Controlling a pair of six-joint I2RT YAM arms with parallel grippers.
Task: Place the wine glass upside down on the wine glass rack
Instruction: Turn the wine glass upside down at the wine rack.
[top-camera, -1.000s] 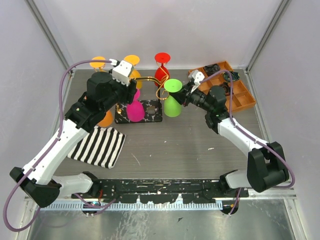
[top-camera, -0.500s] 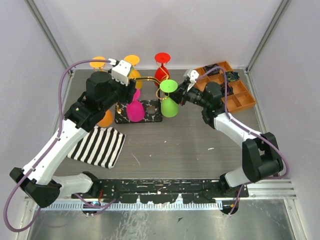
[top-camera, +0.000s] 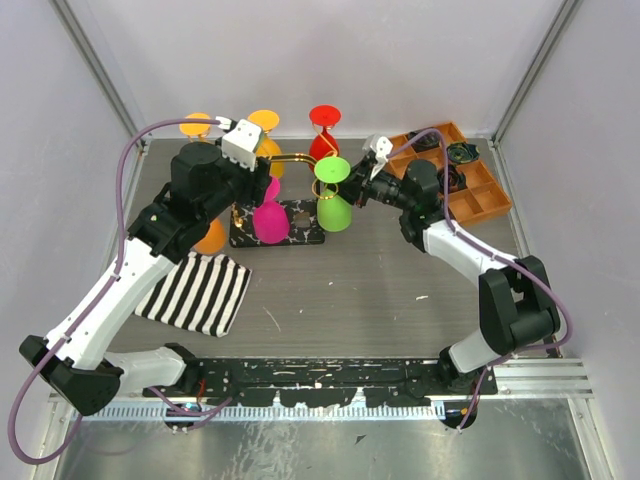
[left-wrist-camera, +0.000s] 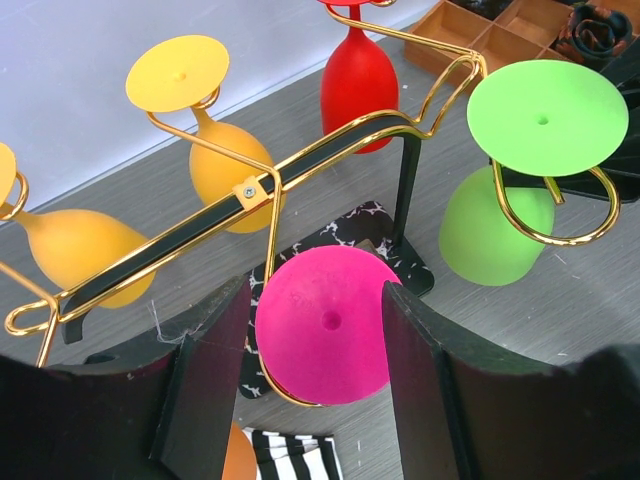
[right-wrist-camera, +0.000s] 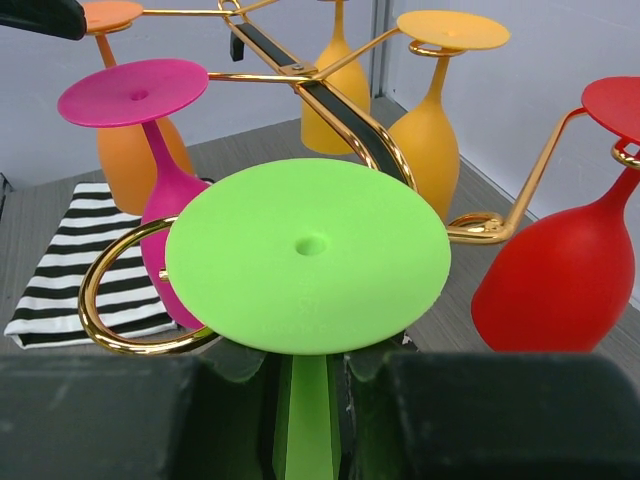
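The green wine glass (top-camera: 332, 210) hangs upside down, foot (right-wrist-camera: 305, 255) up, and my right gripper (right-wrist-camera: 310, 375) is shut on its stem just under the foot. It sits at the right end of the gold wine glass rack (top-camera: 290, 158), with its foot over the curled end hook (left-wrist-camera: 550, 225). Whether the stem rests in that hook I cannot tell. The rack's marbled base (top-camera: 305, 232) lies below. My left gripper (left-wrist-camera: 315, 350) is open, its fingers (left-wrist-camera: 415, 350) either side of a pink glass's foot (left-wrist-camera: 325, 320) on the rack.
Red (top-camera: 324, 135), yellow (top-camera: 264, 122) and orange (top-camera: 196, 125) glasses hang upside down on the rack's far hooks. A striped cloth (top-camera: 195, 290) lies front left with another orange glass (top-camera: 212, 240) by it. An orange compartment tray (top-camera: 475, 195) is at the back right.
My right arm has carried the green glass left, in to the rack's right end hook. The left arm and its open fingers have stayed put.
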